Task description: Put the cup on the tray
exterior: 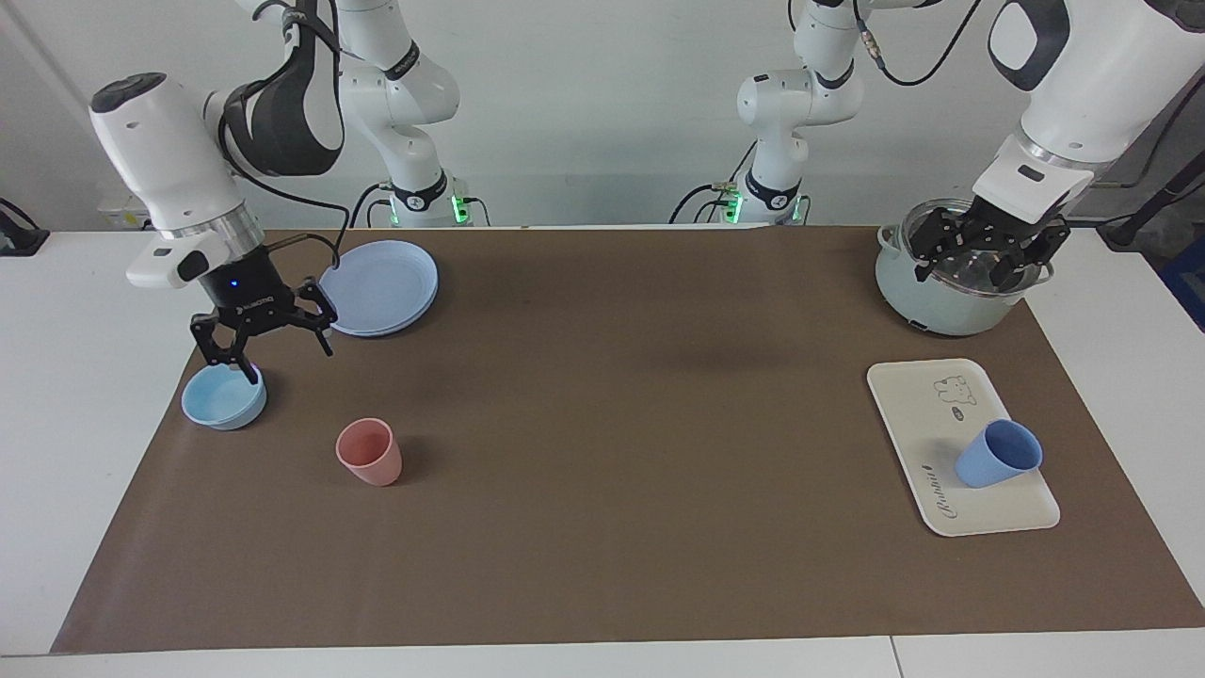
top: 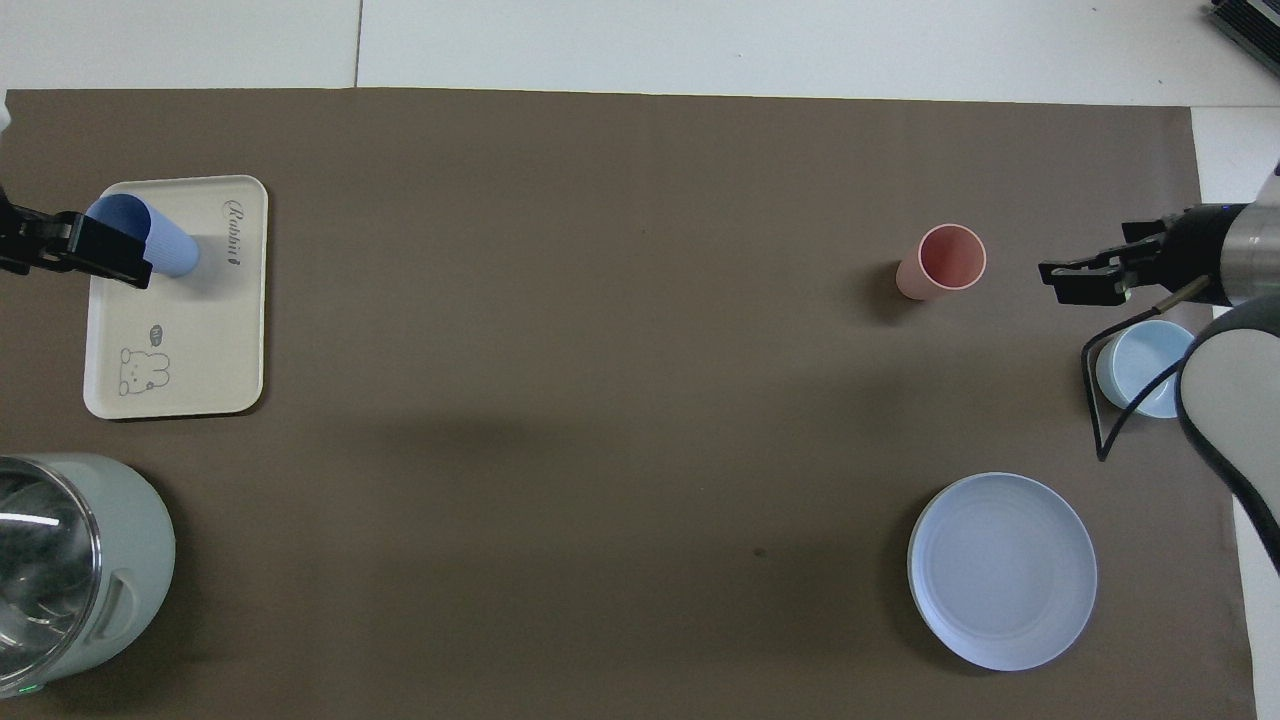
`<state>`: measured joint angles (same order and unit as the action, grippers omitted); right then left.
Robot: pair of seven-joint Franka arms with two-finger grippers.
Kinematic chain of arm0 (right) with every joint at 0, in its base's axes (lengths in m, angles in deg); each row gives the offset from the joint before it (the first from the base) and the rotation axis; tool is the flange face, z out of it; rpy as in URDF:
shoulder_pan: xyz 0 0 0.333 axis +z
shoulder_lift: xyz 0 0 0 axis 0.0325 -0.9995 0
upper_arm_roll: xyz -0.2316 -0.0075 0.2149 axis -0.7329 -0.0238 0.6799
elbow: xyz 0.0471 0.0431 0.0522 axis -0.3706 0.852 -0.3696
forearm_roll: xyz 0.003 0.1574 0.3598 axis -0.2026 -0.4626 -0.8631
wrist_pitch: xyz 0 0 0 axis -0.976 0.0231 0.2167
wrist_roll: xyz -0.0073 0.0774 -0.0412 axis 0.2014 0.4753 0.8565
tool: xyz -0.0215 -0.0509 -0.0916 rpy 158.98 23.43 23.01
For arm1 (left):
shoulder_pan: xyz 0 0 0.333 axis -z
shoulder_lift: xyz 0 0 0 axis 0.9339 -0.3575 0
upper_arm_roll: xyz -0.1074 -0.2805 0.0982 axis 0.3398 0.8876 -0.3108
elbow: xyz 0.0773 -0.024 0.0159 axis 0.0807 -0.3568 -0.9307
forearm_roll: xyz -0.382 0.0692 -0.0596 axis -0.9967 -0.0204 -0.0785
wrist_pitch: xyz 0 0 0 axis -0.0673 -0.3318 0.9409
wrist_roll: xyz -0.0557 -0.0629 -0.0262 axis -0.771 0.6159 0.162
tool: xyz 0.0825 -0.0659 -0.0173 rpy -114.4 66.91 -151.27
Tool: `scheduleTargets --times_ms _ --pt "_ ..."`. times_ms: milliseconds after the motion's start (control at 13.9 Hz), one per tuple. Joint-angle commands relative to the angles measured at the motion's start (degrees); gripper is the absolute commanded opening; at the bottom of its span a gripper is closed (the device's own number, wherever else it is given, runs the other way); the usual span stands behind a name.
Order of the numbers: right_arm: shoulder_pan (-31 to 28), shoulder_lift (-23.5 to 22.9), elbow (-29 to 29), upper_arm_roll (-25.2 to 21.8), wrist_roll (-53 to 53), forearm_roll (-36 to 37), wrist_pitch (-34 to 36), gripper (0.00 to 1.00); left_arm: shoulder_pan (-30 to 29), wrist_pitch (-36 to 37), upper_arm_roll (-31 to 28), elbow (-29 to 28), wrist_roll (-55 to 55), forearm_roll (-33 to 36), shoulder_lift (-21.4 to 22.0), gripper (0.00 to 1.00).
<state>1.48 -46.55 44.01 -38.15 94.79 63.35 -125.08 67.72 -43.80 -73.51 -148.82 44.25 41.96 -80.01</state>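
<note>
On the tray (exterior: 918, 414), toward the left arm's end of the table: the cup (exterior: 998, 454), upright, resting on the part farther from the robots, nothing gripping it; placement looks done. Left gripper (exterior: 979, 252): raised near the tray, fingers spread, empty, only a retreat seemingly left. Right gripper (exterior: 268, 341): moving above the mat near the pink tumbler, fingers apart, empty; pink tumbler (exterior: 369, 452) and blue plate (exterior: 381, 287) unused.

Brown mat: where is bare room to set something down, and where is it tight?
The wide middle of the mat between the pink cup and the tray is bare. Crowded: the right arm's end with bowl and plate; the left arm's with pot.
</note>
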Motion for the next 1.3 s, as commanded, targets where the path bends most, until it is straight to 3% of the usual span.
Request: scheduleTargets --times_ms 0,144,433,649,1227 --pt "-0.71 2.11 -3.66 0.58 -9.59 6.2 9.69 1.0 -0.69 -0.77 0.13 -2.09 -0.21 1.23 1.0 1.0" --pt "-0.8 2.9 -7.18 0.58 -13.81 9.02 17.96 1.0 -0.78 -0.95 0.13 -2.18 -0.21 1.23 1.0 1.0" --pt "-0.89 6.94 -8.51 0.58 -22.6 12.72 27.64 1.0 -0.61 -1.3 0.13 -2.18 -0.3 1.23 1.0 1.0" --pt "-0.8 6.24 -15.35 0.5 -30.77 11.58 39.5 1.0 -0.6 -1.13 0.13 -2.18 -0.47 1.14 1.0 1.0" --pt "2.63 6.24 -14.23 1.11 -32.9 11.58 39.27 1.0 -0.43 -1.04 0.13 -2.62 -0.65 1.23 1.09 1.0"
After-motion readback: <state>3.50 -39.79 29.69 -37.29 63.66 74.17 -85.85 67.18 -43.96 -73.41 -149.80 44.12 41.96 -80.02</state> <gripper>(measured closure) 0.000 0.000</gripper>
